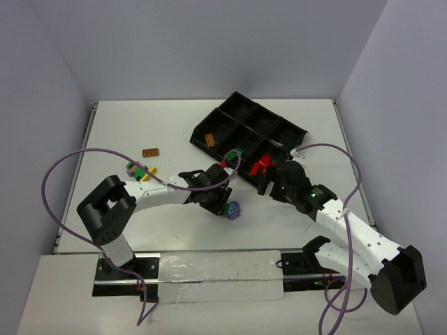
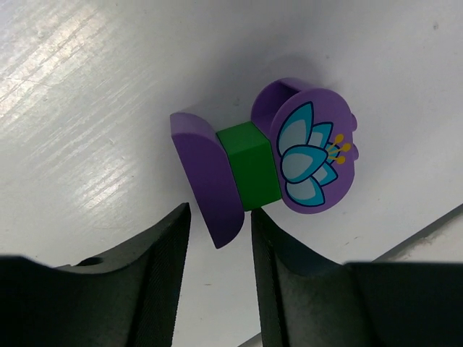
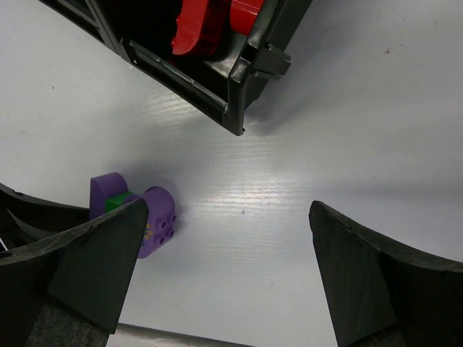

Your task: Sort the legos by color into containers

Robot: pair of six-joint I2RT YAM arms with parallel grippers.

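Note:
A purple flower-shaped piece [image 1: 233,210] lies on the white table, joined to a green brick [image 2: 249,166] and a purple half-round piece [image 2: 206,177]. My left gripper [image 2: 218,217] is open, and the lower edge of the half-round piece sits between its fingertips without a visible grip. The flower piece also shows in the right wrist view [image 3: 155,217]. My right gripper [image 3: 226,217] is wide open and empty over bare table beside the near corner of the black divided tray [image 1: 286,132]. Red bricks [image 1: 260,165] lie in a near compartment, and an orange brick [image 1: 209,139] in a left one.
An orange brick [image 1: 150,152] lies loose on the table at the left. A small cluster of green, purple and yellow bricks [image 1: 140,171] lies beside the left arm. A green piece [image 1: 235,153] sits in the tray. Purple cables loop over both arms.

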